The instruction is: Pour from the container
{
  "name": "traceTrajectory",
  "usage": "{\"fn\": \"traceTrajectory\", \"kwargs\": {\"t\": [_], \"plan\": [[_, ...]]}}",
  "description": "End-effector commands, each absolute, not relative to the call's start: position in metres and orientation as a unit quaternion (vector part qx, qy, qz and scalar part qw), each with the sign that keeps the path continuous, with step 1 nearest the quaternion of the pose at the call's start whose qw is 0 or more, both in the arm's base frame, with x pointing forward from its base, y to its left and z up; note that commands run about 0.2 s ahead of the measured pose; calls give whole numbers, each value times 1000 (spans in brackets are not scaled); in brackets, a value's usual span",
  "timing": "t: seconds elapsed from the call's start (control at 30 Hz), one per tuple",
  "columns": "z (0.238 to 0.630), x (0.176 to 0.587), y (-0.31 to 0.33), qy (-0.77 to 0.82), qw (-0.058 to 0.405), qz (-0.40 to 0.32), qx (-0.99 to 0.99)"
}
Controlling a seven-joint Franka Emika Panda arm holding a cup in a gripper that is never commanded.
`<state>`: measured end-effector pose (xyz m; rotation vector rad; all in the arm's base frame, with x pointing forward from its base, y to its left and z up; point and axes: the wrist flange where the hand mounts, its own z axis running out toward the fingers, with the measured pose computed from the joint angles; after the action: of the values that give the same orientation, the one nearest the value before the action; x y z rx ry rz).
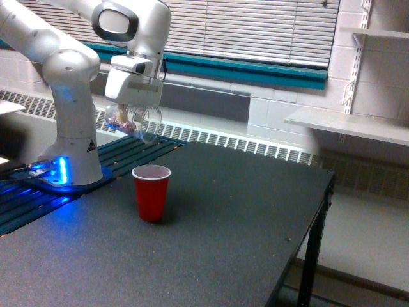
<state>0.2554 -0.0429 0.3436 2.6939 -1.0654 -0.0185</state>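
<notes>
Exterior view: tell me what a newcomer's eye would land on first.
First the red cup, upright and alone on the dark table. Next the white robot arm at the exterior view's left, its base glowing blue. Its tool holds the clear container tipped on its side above the cup.

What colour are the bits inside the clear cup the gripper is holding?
Pinkish-brown, seen through the clear cup in the exterior view, the only view.

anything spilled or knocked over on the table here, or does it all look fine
Nothing stands out. The red cup stands upright on the dark table, with no bits visible around it. The clear container is tipped on its side in the gripper, above the red cup and toward the exterior view's left, its pinkish bits inside.
</notes>
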Motion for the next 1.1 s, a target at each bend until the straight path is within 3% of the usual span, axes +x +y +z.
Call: {"fn": "traceTrajectory", "kwargs": {"t": [0.03, 1.1], "plan": [[329, 246, -34, -366, 139, -20, 920], [318, 246, -39, -347, 180, -36, 920]]}}
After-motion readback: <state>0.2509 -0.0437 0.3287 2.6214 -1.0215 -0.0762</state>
